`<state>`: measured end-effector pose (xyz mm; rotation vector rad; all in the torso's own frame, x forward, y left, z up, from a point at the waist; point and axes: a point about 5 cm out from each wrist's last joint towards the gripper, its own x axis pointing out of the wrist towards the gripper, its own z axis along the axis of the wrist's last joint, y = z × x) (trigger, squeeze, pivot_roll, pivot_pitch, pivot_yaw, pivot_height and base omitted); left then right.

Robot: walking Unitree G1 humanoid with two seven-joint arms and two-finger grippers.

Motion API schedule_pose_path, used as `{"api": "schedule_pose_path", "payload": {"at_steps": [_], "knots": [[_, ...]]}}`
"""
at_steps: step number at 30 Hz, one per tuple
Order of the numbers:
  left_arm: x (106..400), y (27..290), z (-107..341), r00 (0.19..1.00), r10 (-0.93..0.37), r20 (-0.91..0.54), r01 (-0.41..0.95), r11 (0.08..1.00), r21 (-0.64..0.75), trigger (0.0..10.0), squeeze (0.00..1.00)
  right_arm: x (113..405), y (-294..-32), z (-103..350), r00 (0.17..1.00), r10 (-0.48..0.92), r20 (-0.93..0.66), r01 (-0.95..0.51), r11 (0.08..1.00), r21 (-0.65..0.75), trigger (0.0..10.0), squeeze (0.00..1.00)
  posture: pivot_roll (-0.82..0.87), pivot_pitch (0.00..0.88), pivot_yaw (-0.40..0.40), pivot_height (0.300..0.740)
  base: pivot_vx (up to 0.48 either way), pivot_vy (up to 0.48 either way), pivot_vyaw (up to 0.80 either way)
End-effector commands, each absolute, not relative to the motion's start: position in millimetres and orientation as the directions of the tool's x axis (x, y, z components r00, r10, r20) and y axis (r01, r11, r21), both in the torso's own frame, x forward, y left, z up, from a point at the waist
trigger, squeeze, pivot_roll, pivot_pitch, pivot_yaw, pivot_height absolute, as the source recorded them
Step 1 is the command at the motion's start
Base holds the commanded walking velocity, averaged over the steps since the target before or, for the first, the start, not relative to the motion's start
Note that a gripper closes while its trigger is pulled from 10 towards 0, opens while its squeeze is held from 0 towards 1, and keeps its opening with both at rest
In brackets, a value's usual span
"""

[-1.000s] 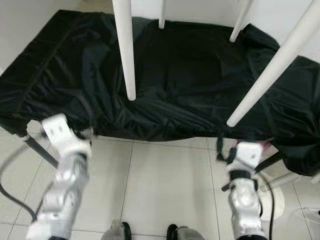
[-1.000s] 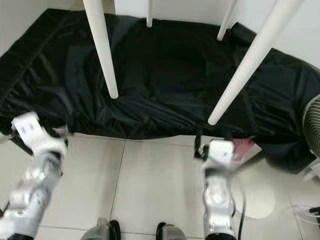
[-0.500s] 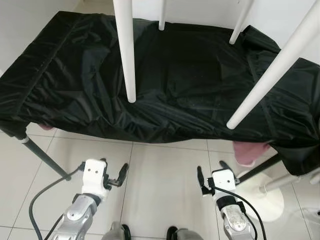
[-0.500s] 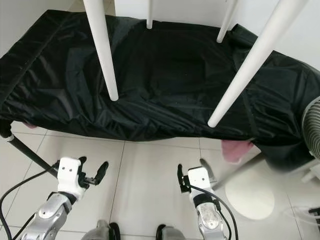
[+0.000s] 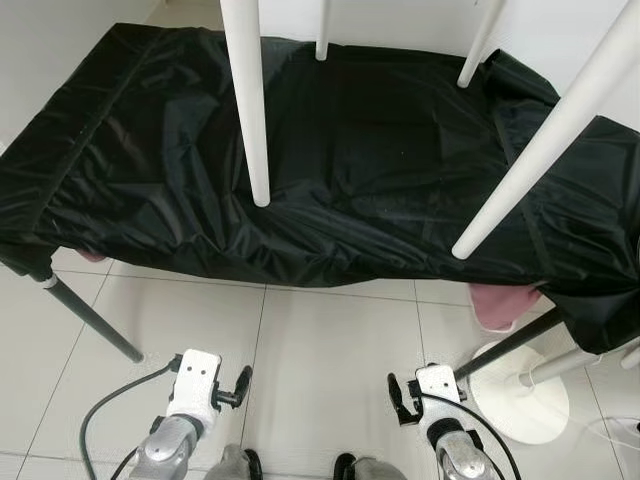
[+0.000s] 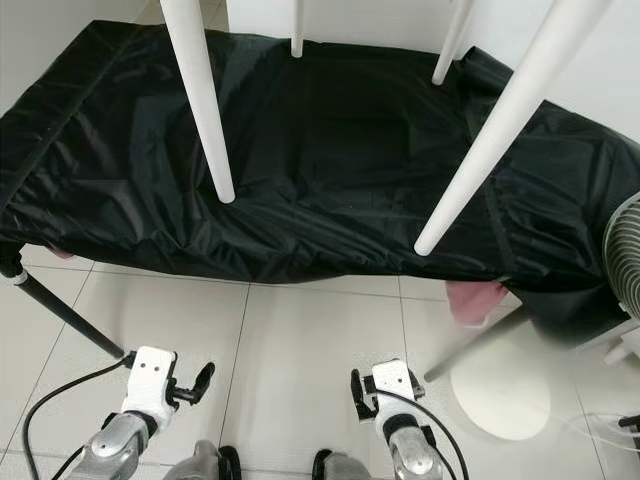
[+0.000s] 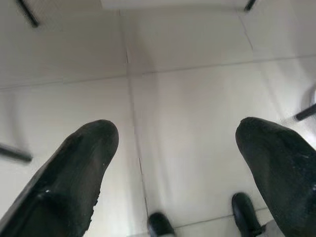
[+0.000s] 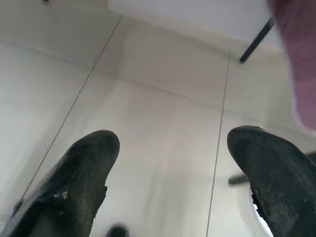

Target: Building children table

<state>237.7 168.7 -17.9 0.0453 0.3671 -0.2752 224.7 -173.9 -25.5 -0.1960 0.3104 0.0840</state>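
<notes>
Four white table legs rise out of the top of the picture; their ends sit on a black cloth [image 5: 380,150] that covers a low platform. The two near legs [image 5: 247,100] [image 5: 540,140] end close to the cloth's front edge, the two far legs [image 5: 322,30] [image 5: 478,45] at the back. My left gripper [image 5: 225,385] hangs low over the tiled floor, open and empty, its fingers [image 7: 79,168] wide apart. My right gripper [image 5: 410,395] hangs the same way, open, with only tiles between its fingers [image 8: 81,173].
A pink cloth [image 5: 497,305] hangs under the black cover at the right. A white round fan base [image 5: 520,395] and a fan grille [image 6: 625,250] stand at the right. A black slanted strut [image 5: 90,318] props the platform's left corner. My feet [image 5: 245,465] are below.
Both arms have dropped from the cloth's front edge down toward the floor, near my feet. The white legs and the cloth have stayed put.
</notes>
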Motion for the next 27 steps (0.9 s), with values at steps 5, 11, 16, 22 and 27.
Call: {"api": "schedule_pose_path", "payload": {"at_steps": [5, 11, 16, 22, 27], "knots": [[213.6, 175.3, -53.9, 0.781, -0.204, -0.590, 0.223, 0.974, -0.041, 10.0, 0.00, 199.5, -181.7, -58.9, 0.838, 0.025, -0.545, -0.117, 0.984, -0.135, 10.0, 0.00, -0.02, 0.129, -0.024, 0.740, 0.000, 0.000, 0.00], [194.5, 175.8, -72.4, 0.687, -0.143, -0.712, 0.188, 0.982, -0.015, 10.0, 0.00, 180.6, -185.8, -75.7, 0.747, -0.037, -0.664, -0.111, 0.978, -0.178, 10.0, 0.00, -0.02, 0.112, -0.022, 0.740, 0.000, 0.000, 0.00], [182.4, 173.9, -82.0, 0.619, -0.115, -0.777, 0.183, 0.983, 0.001, 10.0, 0.00, 164.8, -184.2, -86.6, 0.673, -0.053, -0.738, -0.055, 0.991, -0.122, 10.0, 0.00, -0.03, 0.096, -0.016, 0.740, 0.000, 0.000, 0.00], [182.7, 168.7, -83.2, 0.593, -0.135, -0.794, 0.253, 0.967, 0.025, 10.0, 0.00, 159.6, -185.1, -90.4, 0.637, -0.053, -0.769, 0.026, 0.999, -0.047, 10.0, 0.00, -0.02, 0.081, -0.014, 0.740, 0.000, 0.000, 0.00], [180.3, 156.9, -85.1, 0.562, -0.189, -0.805, 0.346, 0.938, 0.021, 10.0, 0.00, 158.3, -178.7, -92.8, 0.606, -0.003, -0.795, -0.017, 1.000, -0.017, 10.0, 0.00, -0.01, 0.061, -0.013, 0.740, 0.000, 0.000, 0.00]]}}
